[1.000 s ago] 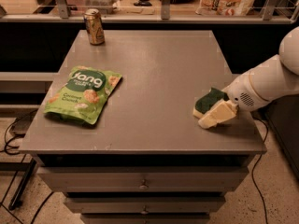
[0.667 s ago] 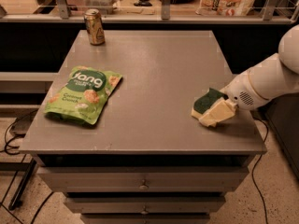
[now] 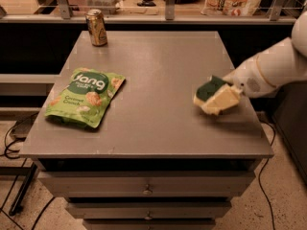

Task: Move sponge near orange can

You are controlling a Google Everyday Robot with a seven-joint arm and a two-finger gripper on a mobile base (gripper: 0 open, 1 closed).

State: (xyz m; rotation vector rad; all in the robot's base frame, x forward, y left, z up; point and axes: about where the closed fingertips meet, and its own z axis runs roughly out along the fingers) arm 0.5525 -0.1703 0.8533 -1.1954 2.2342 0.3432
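Observation:
The sponge (image 3: 207, 88) has a dark green top and sits at the right side of the grey table (image 3: 158, 71), just above its surface. My gripper (image 3: 217, 98) reaches in from the right on a white arm (image 3: 273, 66) and is shut on the sponge, with a pale finger (image 3: 221, 100) across its near side. The orange can (image 3: 97, 27) stands upright at the table's far left corner, far from the sponge.
A large green snack bag (image 3: 84, 97) lies flat on the left half of the table. Drawers (image 3: 146, 188) sit below the table's front edge. A railing and shelves with packages run behind the table. Cables lie on the floor at the left.
My gripper and the sponge have moved a little to the left and away from the front edge. The can and the bag have not moved.

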